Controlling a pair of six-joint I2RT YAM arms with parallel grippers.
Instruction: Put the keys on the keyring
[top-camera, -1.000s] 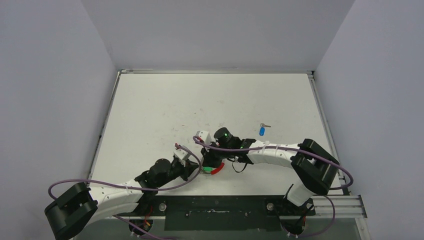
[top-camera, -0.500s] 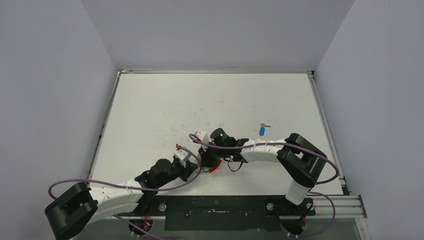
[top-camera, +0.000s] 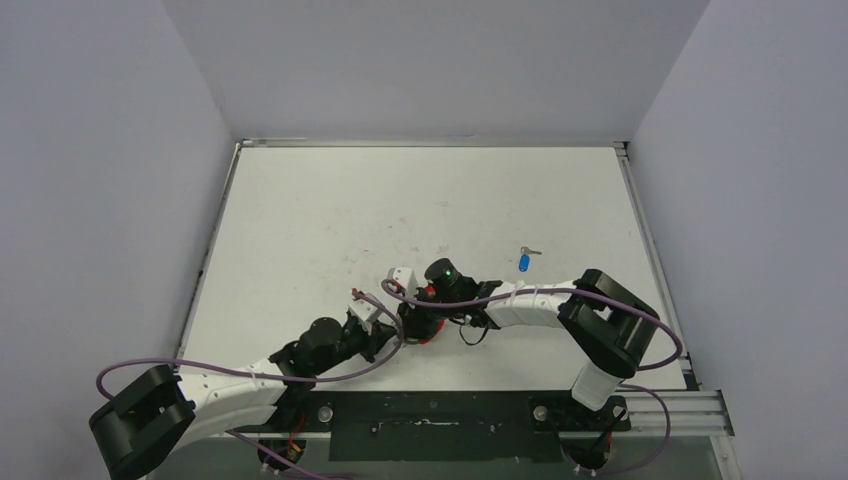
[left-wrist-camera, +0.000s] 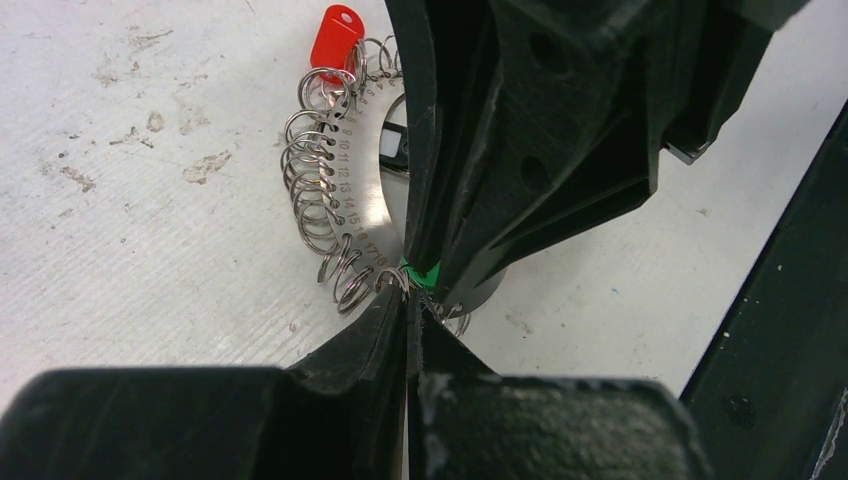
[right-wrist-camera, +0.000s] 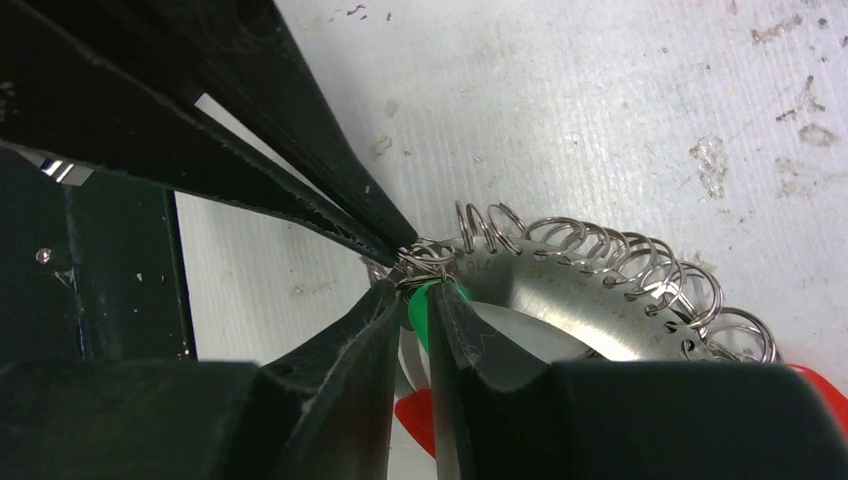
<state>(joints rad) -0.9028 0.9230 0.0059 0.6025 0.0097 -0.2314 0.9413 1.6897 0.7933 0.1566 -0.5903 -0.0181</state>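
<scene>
1. The blue key (top-camera: 524, 262) is seen lying flat on the table (top-camera: 320, 210), well apart from the keyring and at about 2 o'clock from it. Its blue head is turned toward 7 o'clock and its silver blade toward 3 o'clock.
2. Of the green key (right-wrist-camera: 420, 312), only the green head is shown. It is between the right gripper's fingers at the keyring's edge.
3. The keyring (left-wrist-camera: 330, 190) is laid flat. It is a silvery curved band stamped with numbers and edged with small wire loops, with a red piece at its 12 o'clock end in the left wrist view.

On table (top-camera: 320, 220), keyring (left-wrist-camera: 310, 180) between left gripper (left-wrist-camera: 408, 305) and right gripper (right-wrist-camera: 418, 300); loose key (top-camera: 524, 262) well right, farther back.
</scene>
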